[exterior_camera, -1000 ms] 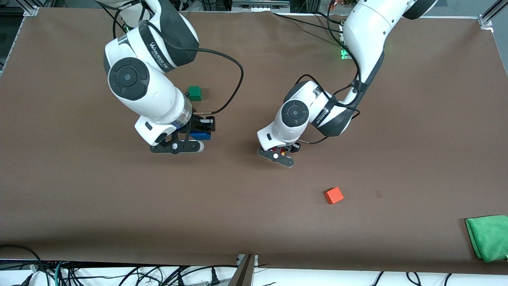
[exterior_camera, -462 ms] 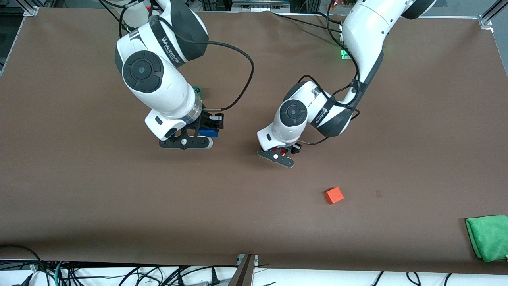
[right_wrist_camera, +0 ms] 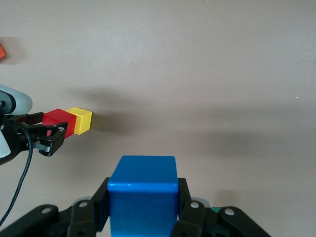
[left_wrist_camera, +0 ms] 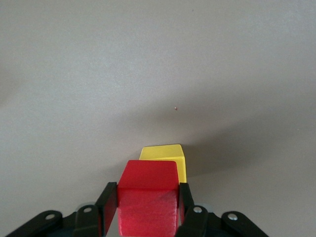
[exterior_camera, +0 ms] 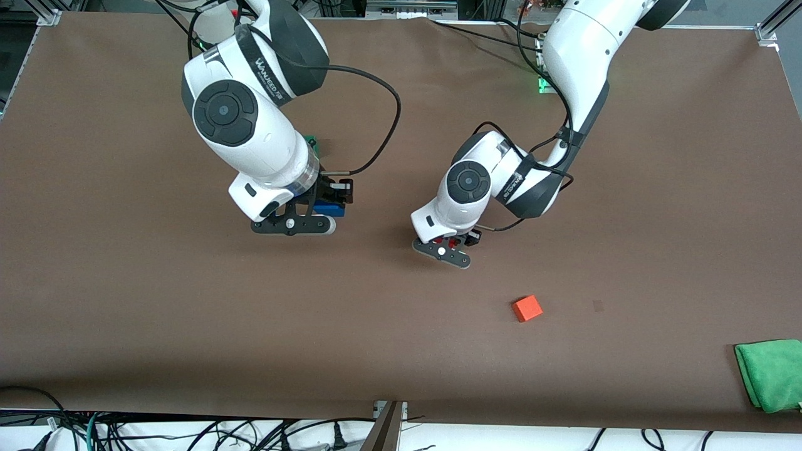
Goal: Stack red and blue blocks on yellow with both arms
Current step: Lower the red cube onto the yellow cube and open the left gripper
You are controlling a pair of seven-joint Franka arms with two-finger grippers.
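Observation:
My left gripper (exterior_camera: pixel 447 244) is shut on the deep red block (left_wrist_camera: pixel 148 197) and holds it low over the mid table. The yellow cube (left_wrist_camera: pixel 165 154) rests on the table right by it; in the right wrist view the red block (right_wrist_camera: pixel 56 118) sits against the yellow cube (right_wrist_camera: pixel 81 121), slightly higher. I cannot tell whether they touch. The yellow cube is hidden under the left hand in the front view. My right gripper (exterior_camera: pixel 324 207) is shut on the blue block (right_wrist_camera: pixel 143 190), held above the table toward the right arm's end.
A dark green cube (exterior_camera: pixel 315 143) lies partly hidden by the right arm. An orange-red cube (exterior_camera: pixel 527 308) lies nearer the front camera than the left gripper. A green cloth (exterior_camera: pixel 770 374) lies at the table's front corner toward the left arm's end.
The right arm carried the blue block toward the left arm's end, then stopped. The left gripper with the red block shifted slightly toward the front camera.

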